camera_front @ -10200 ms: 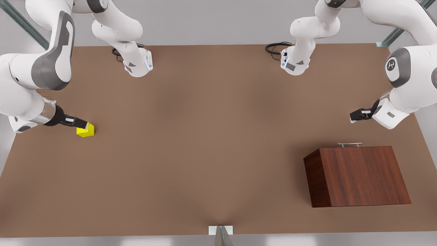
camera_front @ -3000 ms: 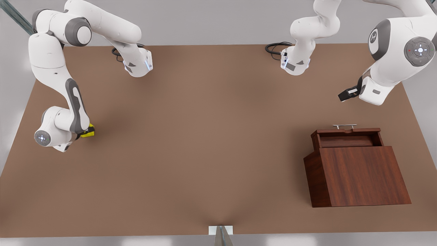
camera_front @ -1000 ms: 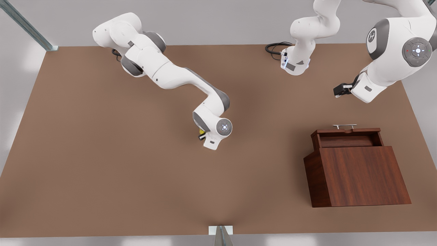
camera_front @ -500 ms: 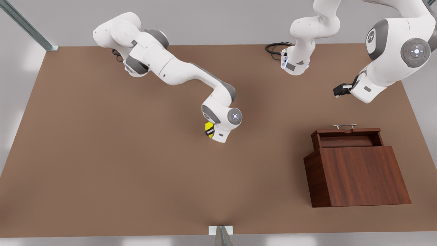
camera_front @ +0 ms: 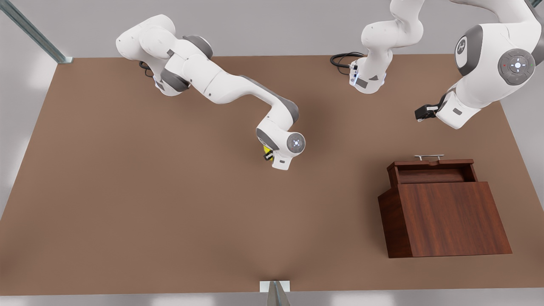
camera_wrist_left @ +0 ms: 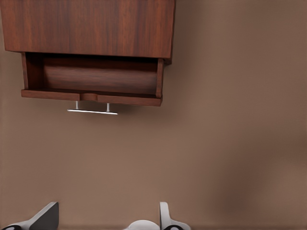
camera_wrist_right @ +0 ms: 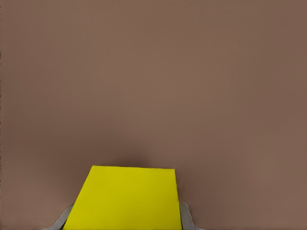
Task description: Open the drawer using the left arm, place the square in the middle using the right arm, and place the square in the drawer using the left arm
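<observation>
The square (camera_front: 266, 150), a small yellow cube, shows as a sliver under the wrist of my right gripper (camera_front: 267, 155), over the middle (camera_front: 272, 195) of the brown table. In the right wrist view the square (camera_wrist_right: 127, 197) sits between my fingertips (camera_wrist_right: 186, 219), which are shut on it, close above the tabletop. The drawer (camera_front: 431, 171) of the dark wooden box stands pulled open with nothing in it. My left gripper (camera_front: 420, 114) hangs open behind the drawer's silver handle (camera_front: 429, 157), apart from it. From the left wrist, the drawer (camera_wrist_left: 91, 79) and handle (camera_wrist_left: 92, 111) lie ahead of my left gripper (camera_wrist_left: 105, 220).
The slanted wooden box (camera_front: 446, 219) takes up the near part of the front view's right. Both arm bases (camera_front: 367, 78) and a black cable (camera_front: 342, 59) sit along the far edge. A small white bracket (camera_front: 275, 286) marks the near edge.
My right arm has carried the square a little toward the front view's right and farther back; its wrist now hides more of the cube. The left arm has barely shifted, and the drawer stays open.
</observation>
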### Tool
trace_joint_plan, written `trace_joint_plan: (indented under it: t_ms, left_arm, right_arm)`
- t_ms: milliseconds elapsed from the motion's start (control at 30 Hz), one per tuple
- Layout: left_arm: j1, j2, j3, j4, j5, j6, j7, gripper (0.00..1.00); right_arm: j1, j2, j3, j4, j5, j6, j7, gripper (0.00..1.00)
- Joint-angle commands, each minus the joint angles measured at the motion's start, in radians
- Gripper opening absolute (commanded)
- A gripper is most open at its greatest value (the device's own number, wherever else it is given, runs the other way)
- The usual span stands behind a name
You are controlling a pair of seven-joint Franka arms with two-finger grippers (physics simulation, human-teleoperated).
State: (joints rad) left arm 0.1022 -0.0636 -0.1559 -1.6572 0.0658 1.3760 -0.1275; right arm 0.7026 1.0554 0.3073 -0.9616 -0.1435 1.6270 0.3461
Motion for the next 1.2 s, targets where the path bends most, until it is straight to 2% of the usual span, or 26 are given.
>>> trace_joint_plan:
  t_ms: [0,167,233,367,433,467,500,533,567,600,633,700,733,800,833,867,900,967,1033,1167]
  left_arm:
    - [0.001,-0.001,0.001,0.0,0.002,0.0,-0.006,1.0]
    - [0.001,-0.001,0.001,0.0,0.002,0.002,-0.006,1.0]
    - [0.001,-0.001,0.001,0.0,0.002,0.002,-0.006,1.0]
    - [0.001,-0.024,0.001,0.005,0.002,0.0,-0.007,1.0]
    - [0.001,-0.021,-0.007,0.019,-0.007,-0.029,-0.006,1.0]
    - [0.001,-0.018,-0.036,0.037,-0.007,-0.063,-0.006,1.0]
    - [0.001,-0.009,-0.048,0.063,-0.001,-0.077,-0.003,1.0]
    - [-0.001,-0.001,-0.066,0.082,-0.004,-0.081,-0.003,1.0]
    - [-0.01,0.001,-0.129,0.085,0.012,-0.083,-0.007,1.0]
    - [-0.045,0.013,-0.128,0.102,0.011,-0.104,-0.006,1.0]
    - [-0.148,0.086,-0.122,0.151,0.002,-0.11,-0.011,1.0]
    - [-0.349,0.212,-0.122,0.246,0.002,-0.055,-0.043,1.0]
    - [-0.433,0.245,-0.122,0.257,-0.004,0.054,-0.078,1.0]
    - [-0.627,0.45,-0.122,0.378,-0.011,0.304,-0.216,1.0]
    - [-0.664,0.505,-0.12,0.425,-0.011,0.365,-0.277,1.0]
    - [-0.684,0.527,-0.122,0.425,-0.011,0.391,-0.359,1.0]
    - [-0.713,0.555,-0.129,0.402,0.0,0.489,-0.534,1.0]
    - [-0.763,0.656,-0.136,0.436,0.077,0.551,-0.505,1.0]
    - [-0.763,0.705,-0.134,0.407,0.12,0.598,-0.202,1.0]
    - [-0.731,0.702,-0.129,0.359,0.108,0.626,0.048,1.0]
  right_arm:
    - [0.0,0.0,-0.001,-0.002,0.001,0.022,-0.03,0.88]
    - [0.0,0.02,-0.001,-0.029,-0.001,0.074,-0.033,0.89]
    - [0.0,0.017,0.001,-0.029,-0.004,0.089,-0.033,1.0]
    - [-0.011,-0.029,0.009,0.0,0.004,0.025,-0.039,1.0]
    - [-0.064,-0.144,0.004,-0.009,0.002,-0.044,-0.053,1.0]
    - [-0.098,-0.279,-0.01,-0.095,0.002,-0.046,-0.042,1.0]
    - [-0.135,-0.432,-0.094,-0.21,0.001,-0.019,-0.058,1.0]
    - [-0.213,-0.586,-0.131,-0.321,0.002,-0.016,-0.067,1.0]
    - [-0.279,-0.699,-0.189,-0.419,0.021,-0.007,-0.07,1.0]
    - [-0.299,-0.804,-0.324,-0.473,0.171,-0.009,-0.073,1.0]
    - [-0.408,-0.923,-0.361,-0.526,0.236,0.02,-0.116,1.0]
    - [-0.525,-0.934,-0.422,-0.514,0.229,-0.035,-0.294,1.0]
    - [-0.597,-0.893,-0.421,-0.487,0.231,-0.081,-0.32,1.0]
    - [-0.631,-0.816,-0.409,-0.398,0.236,-0.09,-0.323,1.0]
    - [-0.629,-0.781,-0.41,-0.375,0.236,-0.087,-0.323,1.0]
    - [-0.615,-0.683,-0.421,-0.223,0.234,-0.138,-0.323,1.0]
    - [-0.609,-0.684,-0.407,-0.218,0.229,-0.113,-0.317,1.0]
    - [-0.608,-0.701,-0.409,-0.255,0.231,-0.081,-0.3,1.0]
    - [-0.606,-0.704,-0.407,-0.255,0.213,-0.09,-0.318,1.0]
    - [-0.6,-0.703,-0.407,-0.252,0.208,-0.087,-0.317,1.0]
